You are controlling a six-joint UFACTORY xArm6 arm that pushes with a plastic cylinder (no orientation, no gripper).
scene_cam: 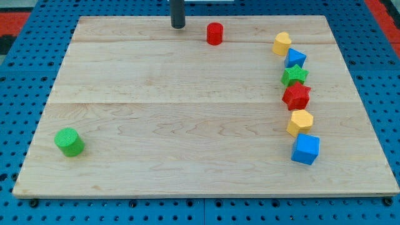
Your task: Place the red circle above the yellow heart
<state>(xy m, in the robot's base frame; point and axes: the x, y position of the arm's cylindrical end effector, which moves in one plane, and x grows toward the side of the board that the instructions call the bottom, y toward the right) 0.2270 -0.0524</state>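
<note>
Red circle [215,34], a short upright red cylinder, sits near the top edge of the wooden table [187,125]. My tip [178,26], a plain dark rod end with no gripper to open or close, stands just to its left, apart from it. Yellow heart [282,44] lies well to the view's right, heading a column of blocks down that side.

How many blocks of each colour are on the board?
Red: 2, the red circle and red star
Yellow: 2, the yellow heart and yellow hexagon
Blue: 2, the blue triangle and blue cube
Green: 2, the green star and green circle
Total: 8
</note>
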